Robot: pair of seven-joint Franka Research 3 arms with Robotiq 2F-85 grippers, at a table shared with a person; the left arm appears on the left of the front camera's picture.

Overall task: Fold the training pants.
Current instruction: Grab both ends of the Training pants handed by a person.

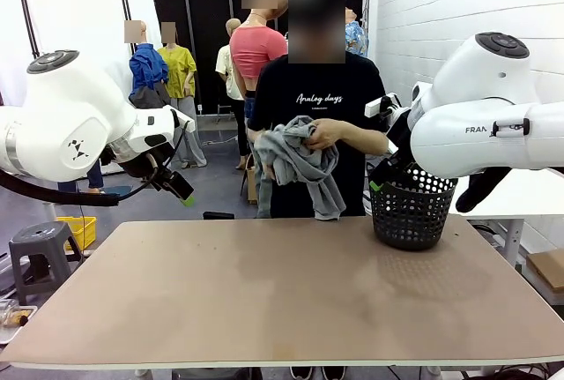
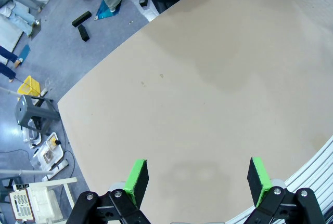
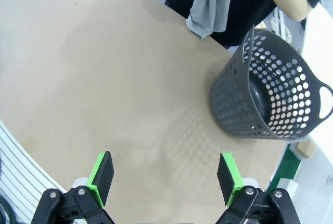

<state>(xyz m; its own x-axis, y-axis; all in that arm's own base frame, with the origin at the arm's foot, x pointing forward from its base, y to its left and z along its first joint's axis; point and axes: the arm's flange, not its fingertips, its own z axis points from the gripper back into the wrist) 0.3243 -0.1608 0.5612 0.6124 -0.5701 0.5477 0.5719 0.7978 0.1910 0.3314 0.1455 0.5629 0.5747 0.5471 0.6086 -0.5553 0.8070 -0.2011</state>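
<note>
A: Near side first. What state are the claws in?

B: Left claw (image 2: 197, 180) is spread wide with nothing between the pads, hanging above the left part of the surface (image 1: 264, 292). Right claw (image 3: 165, 177) is likewise spread and empty, over the right part, near the basket (image 1: 410, 212).

A: The surface itself?

B: Tan, flat, nothing lying on the middle. The basket stands upright at the far right. What shows of its inside looks empty.

A: Where are the pants?

B: Pants (image 1: 295, 164) are not laid out. They are bunched in the person's hands (image 1: 322, 133) at the far side, middle, at chest height. One end dangles toward the far edge; cannot tell whether it touches the surface.

A: Step in hand?

B: My judgement: hand-over or lay-out. Folding has not begun.

A: How should it be done well?

B: Hold both claws high and apart until the cloth is down and the hands are clear. The pants need to lie flat in the open middle, legs straight, well apart from the basket. Then take the two ends of one edge, one claw each, pinching the cloth only and not scraping the surface. Lift both claws evenly. Jersey is soft and will sag or slip if one side leads. Carry the edge over to meet the opposite edge, lower it, and only then release.

A: Risk?

B: A bunched layer caught in the pinch would fold crooked. The right arm could also knock the basket.
</note>
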